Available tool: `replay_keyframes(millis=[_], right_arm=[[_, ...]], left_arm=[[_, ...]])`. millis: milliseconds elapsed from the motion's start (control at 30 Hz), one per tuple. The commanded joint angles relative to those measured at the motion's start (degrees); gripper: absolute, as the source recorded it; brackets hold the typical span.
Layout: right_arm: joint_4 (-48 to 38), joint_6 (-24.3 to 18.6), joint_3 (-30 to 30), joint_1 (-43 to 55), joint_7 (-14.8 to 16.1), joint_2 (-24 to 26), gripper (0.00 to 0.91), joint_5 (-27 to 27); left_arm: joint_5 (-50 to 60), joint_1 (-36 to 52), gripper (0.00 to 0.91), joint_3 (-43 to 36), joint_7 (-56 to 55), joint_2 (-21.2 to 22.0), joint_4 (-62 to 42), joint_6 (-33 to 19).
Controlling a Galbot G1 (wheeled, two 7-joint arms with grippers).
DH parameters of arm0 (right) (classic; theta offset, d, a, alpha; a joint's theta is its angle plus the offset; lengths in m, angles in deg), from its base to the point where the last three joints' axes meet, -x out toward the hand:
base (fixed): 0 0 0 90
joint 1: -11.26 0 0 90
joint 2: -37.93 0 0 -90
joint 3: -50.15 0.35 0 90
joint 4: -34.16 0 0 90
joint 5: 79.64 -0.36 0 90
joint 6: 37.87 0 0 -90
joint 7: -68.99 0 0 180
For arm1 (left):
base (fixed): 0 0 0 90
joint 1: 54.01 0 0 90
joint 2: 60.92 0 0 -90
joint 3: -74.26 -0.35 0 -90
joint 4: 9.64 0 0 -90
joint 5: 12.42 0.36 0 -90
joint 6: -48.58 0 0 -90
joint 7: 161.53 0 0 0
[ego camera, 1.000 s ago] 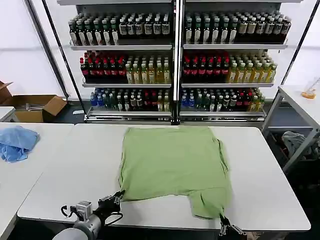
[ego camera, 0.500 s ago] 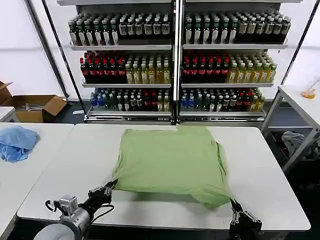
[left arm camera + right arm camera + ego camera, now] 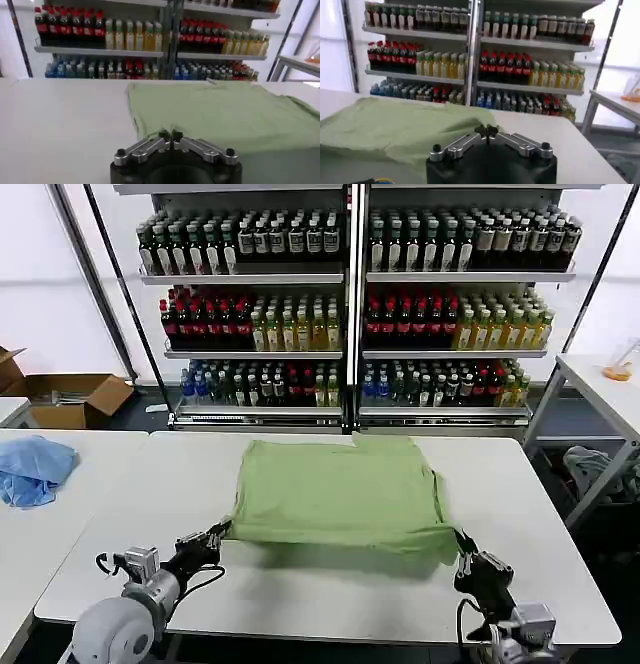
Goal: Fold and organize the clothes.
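My left gripper [image 3: 218, 533] and right gripper [image 3: 461, 546] each pinch a near corner of the light green soft-fabric shirt [image 3: 340, 492] — apparently lifted (plain side up) above the white table [image 3: 540, 514].

Light green shirt [image 3: 340, 494] half-lifted off the white surface [image 3: 300, 584].

The shirt is a plain, soft, pale green garment spread wide across the middle of the surface, its far edge lying flat toward the side nearest the drink shelves. Its near edge is raised clear of the surface and casts a shadow beneath; the near-left corner is pinched in the left pincer [image 3: 218, 533] and the near-right corner in the right pincer [image 3: 461, 546], so the near hem hangs taut between them. No print or collar shows on the upward face. In the left wrist view the cloth [image 3: 220, 112] lies smooth with shallow creases.
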Motion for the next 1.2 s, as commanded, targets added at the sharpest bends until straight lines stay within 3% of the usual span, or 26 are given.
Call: replay_keyframes(millis=[33,333,733,800,833,867,900,933,1200], right_arm=[[-13.16,1.24,-8.1,18.07,0.04,2.81,0.0,-0.7],[-21.96,0.73,-11.45,22.82,0.59,-0.1,0.0,3.73],[-28.26,-0.19,-14.47,28.01,0.87,-2.73,0.0,5.39],[-29.05,0.06,-14.8,28.38,1.13,-3.46,0.0,6.15],[-29.12,0.16,-14.81,28.4,1.23,-3.54,0.0,6.28],[-29.25,0.96,-14.94,28.49,1.46,-3.82,0.0,6.56],[-29.24,2.14,-15.12,28.5,1.72,-3.92,0.504,6.7],[-29.29,2.59,-15.22,28.51,1.92,-3.96,0.907,6.8],[-24.29,3.07,-11.99,22.21,2.4,-4.12,0.907,6.7]], left_arm=[[4.62,10.8,0.03,-7.81,0.06,-0.05,-9.33,-0.01],[6.54,16.67,0.02,-12.31,-0.24,1.78,-16.05,-0.91],[7.74,19.43,0.03,-14.21,-2.18,4.48,-20.36,-2.27],[8.69,19.49,0.191,-15.21,-2.27,4.58,-20.22,-2.25],[9.11,19.41,0.584,-15.5,-2.29,4.69,-20.04,-2.27],[9.57,19.28,0.816,-15.63,-2.41,4.89,-19.93,-2.26],[9.99,19.02,0.907,-15.59,-2.44,5.17,-19.81,-2.38],[10.04,18.84,0.907,-15.51,-2.5,5.31,-19.82,-2.4],[9.8,13.15,0.907,-11.62,-3.23,5.16,-15.58,-2.34]])
